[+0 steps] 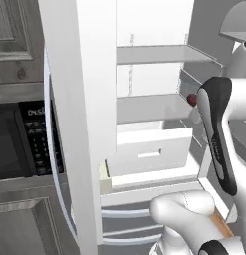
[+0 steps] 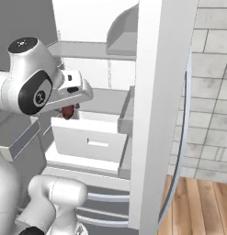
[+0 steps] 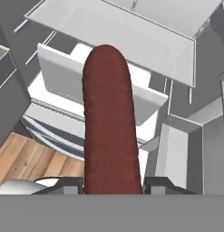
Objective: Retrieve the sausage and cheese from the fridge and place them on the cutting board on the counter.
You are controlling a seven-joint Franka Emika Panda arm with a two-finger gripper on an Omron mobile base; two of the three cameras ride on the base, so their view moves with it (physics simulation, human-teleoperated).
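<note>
A dark red-brown sausage (image 3: pixel 109 122) stands up between my two fingertips (image 3: pixel 63 185), and my gripper (image 3: pixel 112 183) is shut on its lower end. From the right base view the gripper (image 2: pixel 69 108) hangs in front of the open fridge (image 2: pixel 161 114), just above its white drawer (image 2: pixel 89 140), with the sausage (image 2: pixel 68 112) poking out below the hand. In the left base view only the sausage's rounded end (image 1: pixel 192 99) peeks from behind my forearm, level with a fridge shelf (image 1: pixel 149 107). The cheese, the cutting board and the counter are out of view.
The fridge's open door panels (image 1: pixel 79 124) stand close on both sides of the arm. A black microwave (image 1: pixel 20 144) sits in grey cabinets at the left. Wooden floor (image 2: pixel 197 206) and a tiled wall (image 2: pixel 211 92) lie to the right.
</note>
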